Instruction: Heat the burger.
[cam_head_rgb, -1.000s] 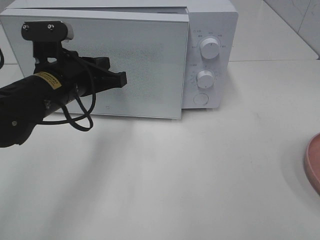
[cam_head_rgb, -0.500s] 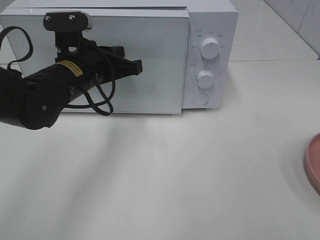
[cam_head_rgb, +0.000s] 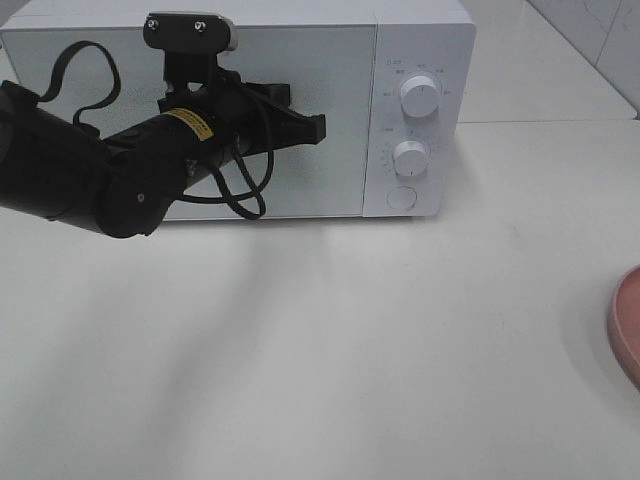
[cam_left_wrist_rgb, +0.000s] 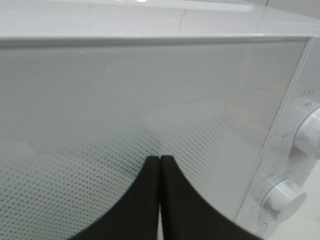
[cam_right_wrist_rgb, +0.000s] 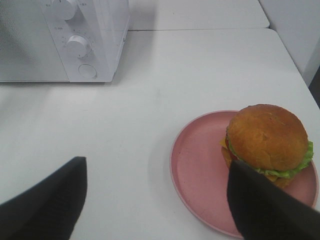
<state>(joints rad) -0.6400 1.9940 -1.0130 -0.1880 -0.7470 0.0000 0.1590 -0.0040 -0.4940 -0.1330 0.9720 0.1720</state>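
White microwave door (cam_head_rgb: 290, 120) now sits pushed flush by the clenched left gripper (cam_head_rgb: 318, 127), yet the burger (cam_right_wrist_rgb: 267, 140) remains outside on its pink plate (cam_right_wrist_rgb: 200, 170).

A white box-shaped microwave (cam_head_rgb: 300, 110) has a grey dotted door; the golden-brown bun burger (cam_right_wrist_rgb: 267, 142) shows green lettuce on a pink round plate (cam_right_wrist_rgb: 200, 170).

I'm looking at what reads as a mock kitchen set up for robot trials: a white microwave (cam_head_rgb: 300, 110) with two dials is sitting on a plain white surface (cam_head_rgb: 350, 350), pale tiled wall is showing at the far corner, and a burger (cam_right_wrist_rgb: 267, 142) is resting on a pink plate (cam_right_wrist_rgb: 200, 170).
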